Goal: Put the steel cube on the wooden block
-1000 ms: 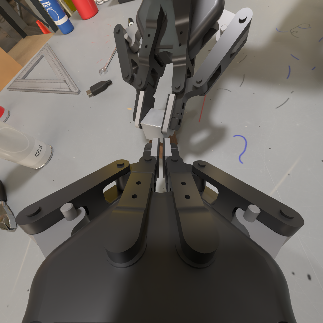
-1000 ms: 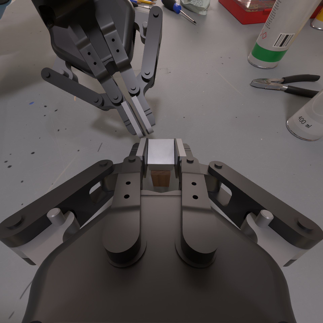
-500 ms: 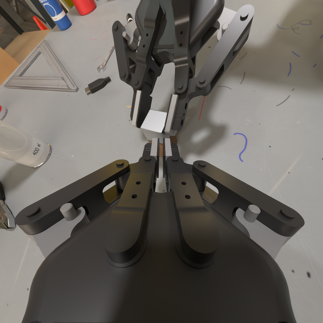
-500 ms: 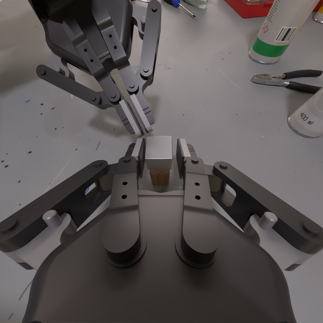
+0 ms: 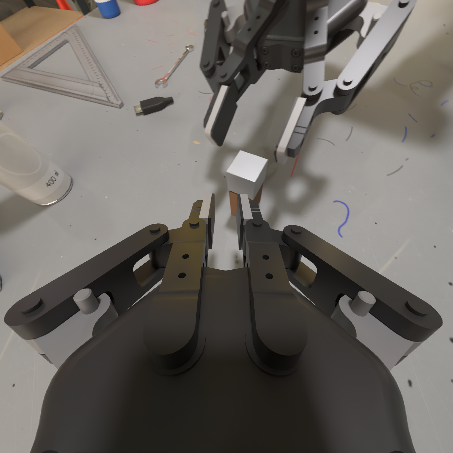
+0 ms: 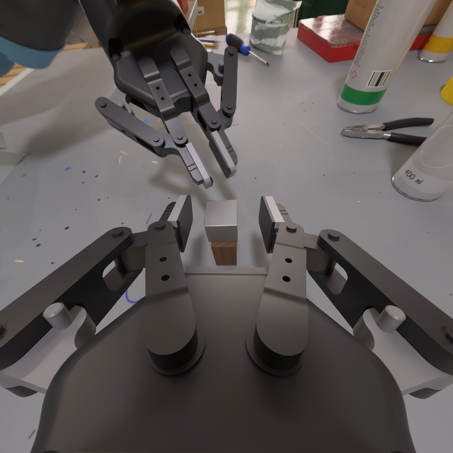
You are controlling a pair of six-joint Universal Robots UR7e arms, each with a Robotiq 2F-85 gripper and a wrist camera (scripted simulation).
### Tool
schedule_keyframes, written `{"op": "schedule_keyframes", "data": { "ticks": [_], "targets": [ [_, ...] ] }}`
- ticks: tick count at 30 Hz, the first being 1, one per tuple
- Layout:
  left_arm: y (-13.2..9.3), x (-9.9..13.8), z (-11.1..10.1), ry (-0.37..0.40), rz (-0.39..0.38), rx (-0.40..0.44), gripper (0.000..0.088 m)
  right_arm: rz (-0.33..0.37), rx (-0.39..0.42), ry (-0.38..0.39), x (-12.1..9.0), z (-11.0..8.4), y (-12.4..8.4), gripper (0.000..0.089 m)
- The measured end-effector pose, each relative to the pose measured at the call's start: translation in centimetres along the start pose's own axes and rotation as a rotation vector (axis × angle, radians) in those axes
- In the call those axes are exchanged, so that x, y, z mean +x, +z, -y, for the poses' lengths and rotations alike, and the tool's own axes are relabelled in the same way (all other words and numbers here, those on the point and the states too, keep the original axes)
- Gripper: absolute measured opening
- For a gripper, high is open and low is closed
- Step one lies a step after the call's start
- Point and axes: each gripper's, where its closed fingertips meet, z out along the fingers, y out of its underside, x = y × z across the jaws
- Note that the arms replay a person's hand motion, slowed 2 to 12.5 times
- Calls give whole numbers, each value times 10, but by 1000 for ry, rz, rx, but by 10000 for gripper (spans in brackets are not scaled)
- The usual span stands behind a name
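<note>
Now that the steel cube [image 6: 221,218] sits on top of the wooden block [image 6: 225,252], I think my job is to pull away without bumping it. My right gripper [image 6: 225,218] has its fingers wide apart, one on each side of the cube, not touching it. I would lift that arm straight up, slow and steady, so no finger tips the stack.

My left gripper [image 5: 225,208] has its fingers a little apart and holds nothing; its tips are just beside the block. I would back it off too.

From the left wrist I see a wrench [image 5: 174,66] and a plug [image 5: 153,105] farther off. Only the right wrist shows the pliers [image 6: 384,132] and the red box [image 6: 335,39].
</note>
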Motion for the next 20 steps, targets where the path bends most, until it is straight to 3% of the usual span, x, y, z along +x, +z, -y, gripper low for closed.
{"op": "schedule_keyframes", "data": {
  "ticks": [10, 20],
  "targets": [
    [1, -37, -5, -175, 118, 40, 331, -39, 127, 70, 16, 14, -18, 483],
    [18, -85, -29, -279, 280, 4, 632, -159, 200, 172, 48, 12, -34, 459]
  ]
}}
